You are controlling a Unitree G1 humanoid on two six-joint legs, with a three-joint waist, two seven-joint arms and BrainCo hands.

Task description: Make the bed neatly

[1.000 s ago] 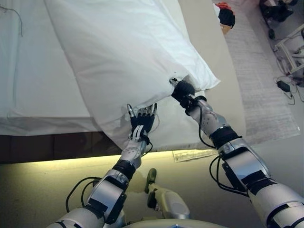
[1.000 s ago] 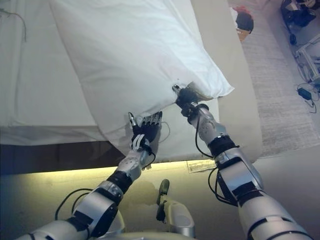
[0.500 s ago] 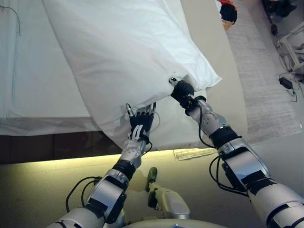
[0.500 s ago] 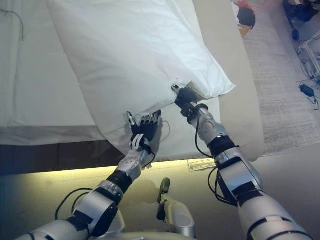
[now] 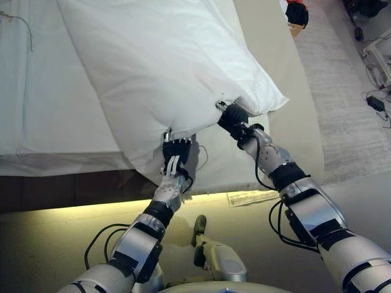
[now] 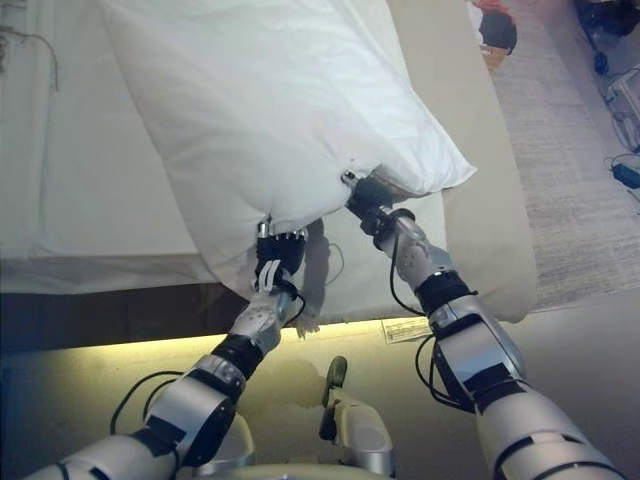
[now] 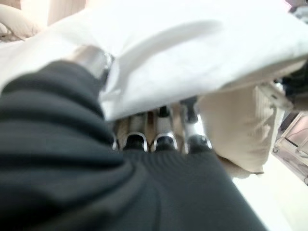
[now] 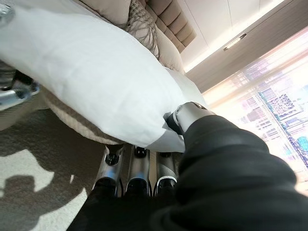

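A big white pillow (image 5: 165, 67) lies slanted across the white-sheeted bed (image 5: 55, 116), its near end lifted off the sheet. My left hand (image 5: 176, 152) is at the pillow's near edge, fingers (image 7: 163, 130) under it and thumb (image 7: 91, 60) on top, pinching the cloth. My right hand (image 5: 232, 116) is shut on the pillow's near edge, left of its right corner; in the right wrist view its thumb (image 8: 190, 115) lies over the white cloth (image 8: 86, 82) and its fingers (image 8: 139, 168) run beneath.
A beige cover (image 5: 275, 55) runs along the bed's right side. The dark bed base (image 5: 61, 189) sits above a lit strip. A paper label (image 5: 250, 197) lies at the bed's foot. Grey carpet (image 5: 342, 104) with a black and red object (image 5: 297, 12) is at the right.
My left hand, open and spread below the pillow before, has moved up to the pillow's near edge and closed on it. The right hand kept its hold. The camera shifted slightly.
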